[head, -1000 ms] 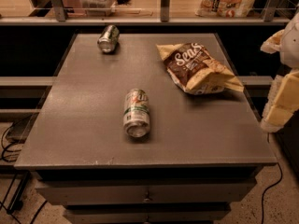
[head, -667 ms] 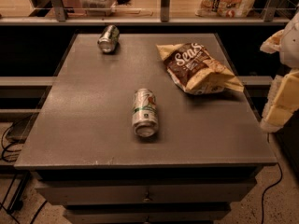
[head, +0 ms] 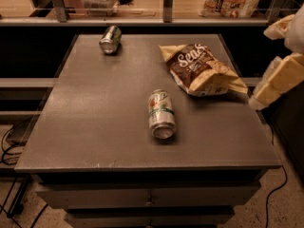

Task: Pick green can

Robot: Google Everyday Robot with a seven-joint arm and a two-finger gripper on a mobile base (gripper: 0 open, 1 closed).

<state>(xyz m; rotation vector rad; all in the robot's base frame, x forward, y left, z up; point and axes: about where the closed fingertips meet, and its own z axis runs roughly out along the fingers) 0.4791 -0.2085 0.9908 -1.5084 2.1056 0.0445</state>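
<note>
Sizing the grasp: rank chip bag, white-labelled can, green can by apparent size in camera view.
1. chip bag
2. white-labelled can, nearer the camera
3. green can, farther; cans' order unsure
Gripper: at right edge.

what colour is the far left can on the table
Dull dark green can, camera view; gripper hangs off the table's right edge.

Green can (head: 110,39), seemingly sideways, back-left, far from pincer (head: 275,82)

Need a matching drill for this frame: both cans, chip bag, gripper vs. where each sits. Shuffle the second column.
1 green can
2 white-label can
3 chip bag
4 gripper

A middle of the table, lying on its side
B past the table's right edge
C far left corner
D far right part

Pairs: 1-C, 2-A, 3-D, 4-B
</note>
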